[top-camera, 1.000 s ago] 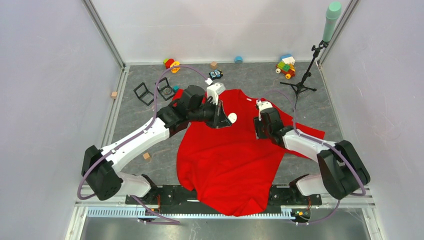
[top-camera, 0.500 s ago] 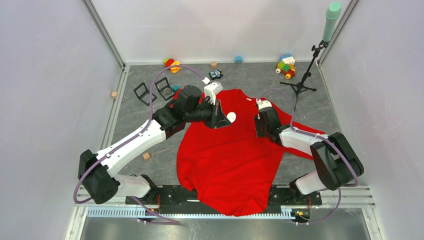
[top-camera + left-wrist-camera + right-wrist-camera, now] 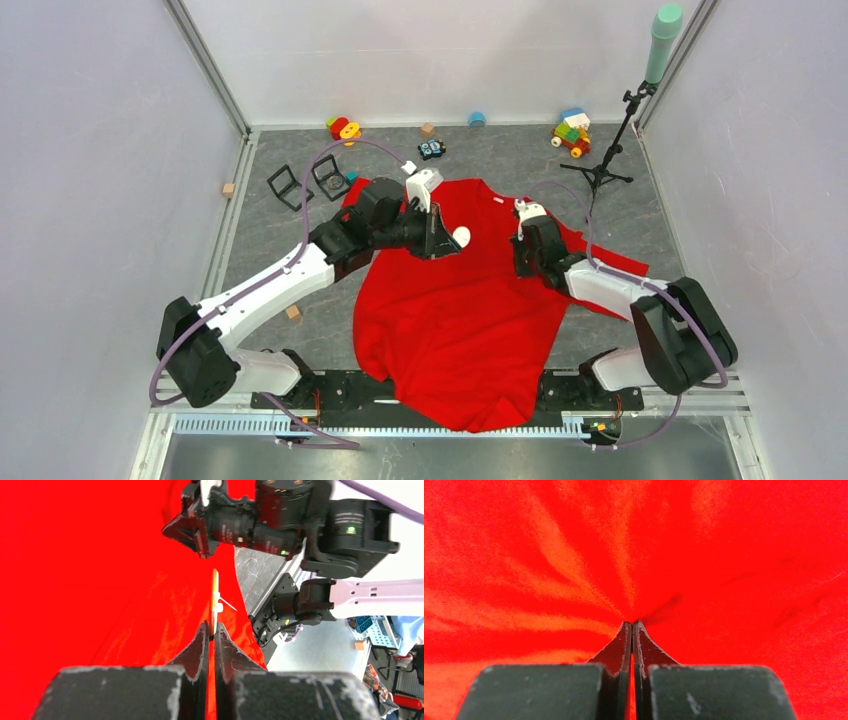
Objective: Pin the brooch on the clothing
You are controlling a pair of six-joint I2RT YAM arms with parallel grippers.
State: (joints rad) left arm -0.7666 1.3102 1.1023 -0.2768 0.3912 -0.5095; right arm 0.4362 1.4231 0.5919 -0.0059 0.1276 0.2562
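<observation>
Left pincer [image 3: 210,630] is pressed together on the brooch [image 3: 215,595], gripping its lower rim. The disc stands edge-on straight out from the tips, with a thin white pin [image 3: 227,603] sticking off to the right. The brooch is in the air over the shirt [image 3: 450,330], toward the collar end; I can't tell whether it touches the cloth.

Right pincer [image 3: 631,626] is pinching a fold of the shirt. Creases fan out from the tips, so the cloth is gathered into a small ridge there. The shirt lies spread on the worktop [image 3: 480,150] under both pincers, with the right one just across from the left.

Handling call:
- **Brooch:** light, rigid and smooth. The thin rim grip will likely twist if the pin meets resistance, so push gently along the disc plane. The pin looks thin and probably bends.
- **Shirt:** soft and limp, no stiffness. It'll slide off the pin unless held taut, so the best hold is a pinched ridge close to the pin's entry point.
- **Clasp:** can't tell if it's open.
</observation>
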